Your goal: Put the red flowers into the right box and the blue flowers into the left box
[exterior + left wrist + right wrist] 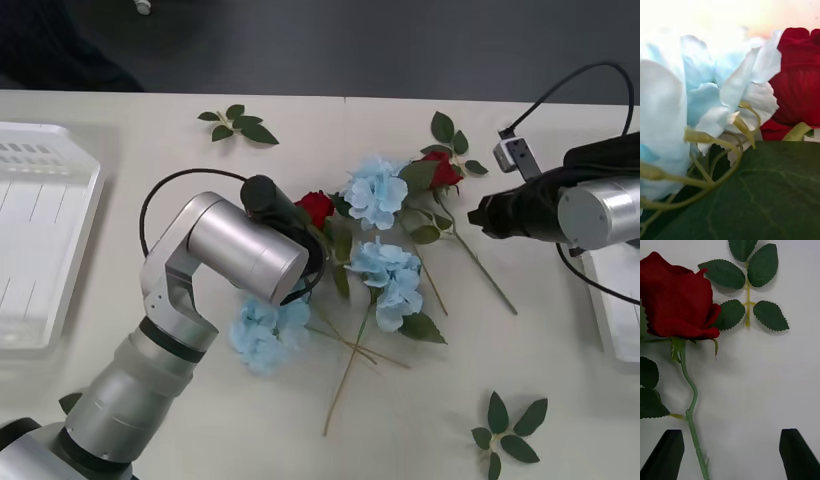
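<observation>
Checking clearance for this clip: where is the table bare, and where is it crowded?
Bare: between the left box and the left claw's arm; also the near stretch between flower stems and the leaf sprig. Crowded: the centre, where blue flowers and red flowers overlap.

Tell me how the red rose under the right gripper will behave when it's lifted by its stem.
The red rose probably weighs little, but its bloom is large against the thin, kinked stem, so it may droop or swing. That narrow stem could twist or slip between the open right gripper fingers. Its leaves may snag neighbouring flowers.

Soft even light; blown-out, blurred left wrist close-up
</observation>
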You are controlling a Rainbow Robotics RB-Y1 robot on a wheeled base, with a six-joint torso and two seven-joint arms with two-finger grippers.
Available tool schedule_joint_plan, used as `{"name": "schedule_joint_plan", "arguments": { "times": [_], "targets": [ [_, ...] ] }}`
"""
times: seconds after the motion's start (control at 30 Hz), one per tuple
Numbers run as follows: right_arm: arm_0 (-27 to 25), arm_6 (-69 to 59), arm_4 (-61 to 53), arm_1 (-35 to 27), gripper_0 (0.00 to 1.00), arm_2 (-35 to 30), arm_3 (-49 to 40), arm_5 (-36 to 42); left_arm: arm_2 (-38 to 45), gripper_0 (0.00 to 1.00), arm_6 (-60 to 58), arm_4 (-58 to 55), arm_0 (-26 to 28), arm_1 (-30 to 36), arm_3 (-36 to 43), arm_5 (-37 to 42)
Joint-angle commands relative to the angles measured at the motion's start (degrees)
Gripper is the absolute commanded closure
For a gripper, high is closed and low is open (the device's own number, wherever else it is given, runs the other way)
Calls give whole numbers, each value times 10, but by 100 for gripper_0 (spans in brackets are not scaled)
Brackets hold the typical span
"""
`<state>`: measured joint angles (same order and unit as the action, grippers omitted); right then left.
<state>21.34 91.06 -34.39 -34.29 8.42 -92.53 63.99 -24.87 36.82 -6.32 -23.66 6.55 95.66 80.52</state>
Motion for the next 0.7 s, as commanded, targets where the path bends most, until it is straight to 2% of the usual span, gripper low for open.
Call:
{"name": "schedule_joint_plan", "arguments": {
  "times": [0.03,0.33,0.37,0.4,0.43,0.47,0.53,0.7],
  "targets": [
    [36,-6,3,8,25,12,32,-26,16,0,26,1,-5,-3,-18,-29],
    [83,-7,-2,9,25,75,122,-107,21,0,33,1,2,-3,-43,-65],
    [89,-7,-4,9,25,82,134,-115,21,33,35,0,3,-3,-43,-65],
    [92,-6,-5,9,25,85,140,-119,21,50,36,0,3,-3,-43,-65],
    [98,-5,-7,10,25,91,152,-125,21,79,39,0,4,-3,-43,-66],
    [105,-4,-10,11,25,97,163,-132,21,89,41,0,5,-3,-42,-69],
    [116,-4,-16,12,25,111,183,-148,21,99,47,1,8,-3,-35,-74],
    [138,-6,-29,15,25,143,220,-193,21,100,56,4,29,2,7,-80]
  ]
}}
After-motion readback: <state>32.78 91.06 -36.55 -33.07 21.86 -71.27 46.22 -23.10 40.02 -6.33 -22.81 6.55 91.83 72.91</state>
